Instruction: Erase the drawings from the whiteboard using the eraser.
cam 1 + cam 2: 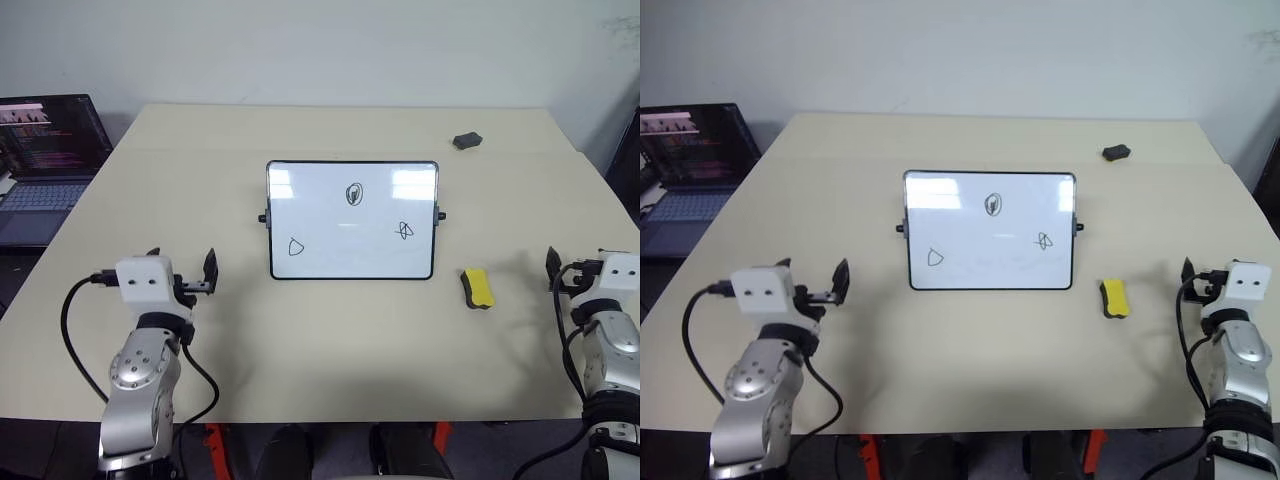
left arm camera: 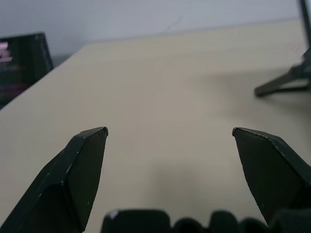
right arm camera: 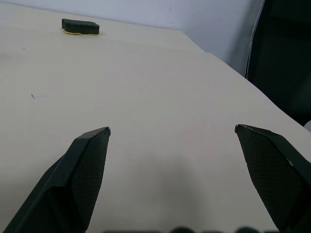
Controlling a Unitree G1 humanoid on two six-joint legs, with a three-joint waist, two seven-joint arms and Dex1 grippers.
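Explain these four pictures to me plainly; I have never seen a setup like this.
This is a humanoid robot with two arms, each ending in a two-fingered black gripper. The two wide pictures come from cameras in its head, looking down over a beige table. The two close pictures come from cameras on its wrists, looking out between each gripper's fingers.

On the table stands a glossy white whiteboard with a thin black frame bearing three small black marker drawings. To its right lies a small yellow and black eraser block. Farther back is a small dark grey lump, and an open laptop sits off the left edge.

The left gripper and right gripper are both open, holding nothing.
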